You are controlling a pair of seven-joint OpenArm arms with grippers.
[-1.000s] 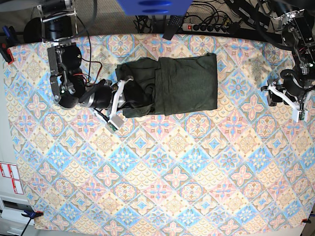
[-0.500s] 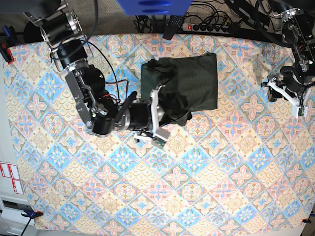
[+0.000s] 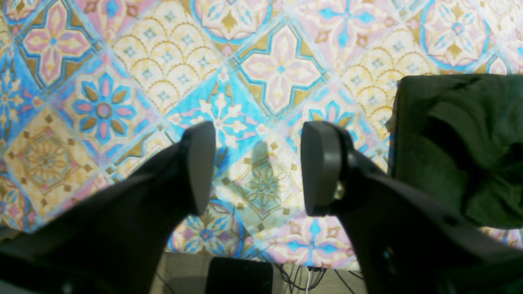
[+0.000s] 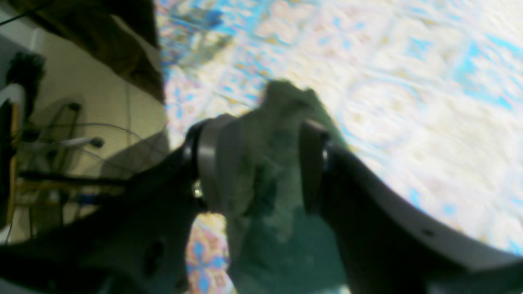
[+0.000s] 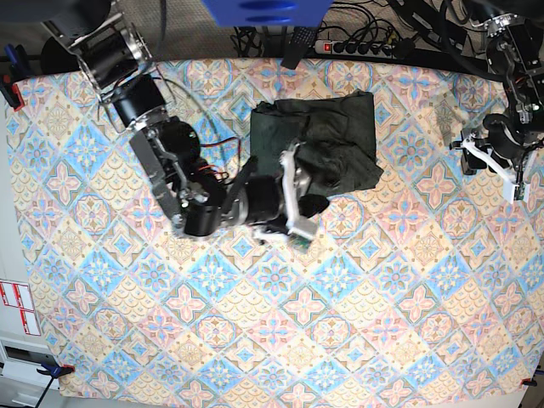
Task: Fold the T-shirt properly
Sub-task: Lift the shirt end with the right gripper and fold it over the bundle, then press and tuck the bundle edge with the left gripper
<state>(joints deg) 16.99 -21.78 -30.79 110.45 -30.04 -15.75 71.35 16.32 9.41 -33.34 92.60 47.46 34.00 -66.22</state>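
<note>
The T-shirt (image 5: 331,136) is a dark olive bundle at the back middle of the patterned table, roughly rectangular, with a rumpled flap along its lower edge. My right gripper (image 5: 306,197) reaches over that lower edge from the left. In the right wrist view, my right gripper (image 4: 257,163) has its jaws apart, with a loose, blurred bunch of the T-shirt (image 4: 278,171) between them. My left gripper (image 5: 490,167) hangs open at the table's right side, well away from the cloth. In the left wrist view, my left gripper (image 3: 257,167) is empty above the tablecloth, and the T-shirt (image 3: 449,143) lies to its right.
A power strip (image 5: 361,47) with black cables runs along the back edge. A blue object (image 5: 263,10) overhangs the top middle. A red clamp (image 5: 10,89) grips the tablecloth (image 5: 280,323) at the left edge.
My right arm has swept from the shirt's left end to the right, carrying that end over the rest. Its jaws, shut on cloth before, now stand apart. The left arm barely moved.
</note>
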